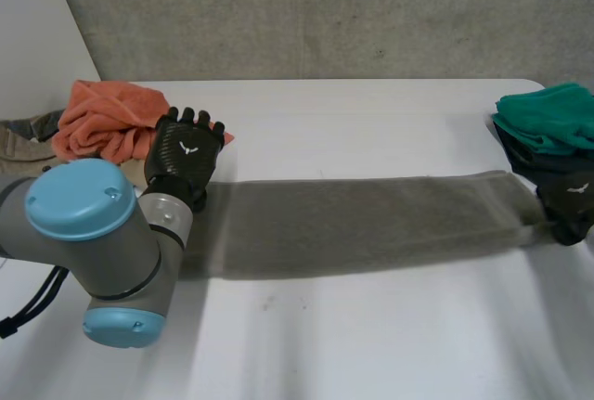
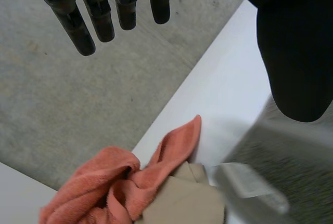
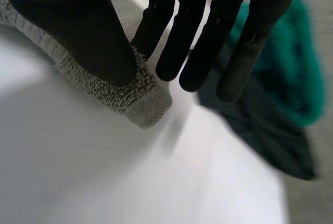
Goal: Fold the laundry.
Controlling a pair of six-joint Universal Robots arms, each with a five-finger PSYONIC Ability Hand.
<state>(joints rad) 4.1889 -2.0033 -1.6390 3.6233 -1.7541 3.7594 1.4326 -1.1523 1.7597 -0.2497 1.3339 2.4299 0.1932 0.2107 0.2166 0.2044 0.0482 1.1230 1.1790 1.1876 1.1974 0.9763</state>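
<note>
While the right hand (image 3: 78, 31) pinches one end of the grey towel (image 1: 371, 224), the left hand (image 1: 186, 154) stands spread at the other.

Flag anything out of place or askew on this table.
Nothing spilled or damaged. The grey towel lies stretched flat; the orange cloth sits crumpled on a beige cloth at the table's far corner, beside the left hand.
</note>
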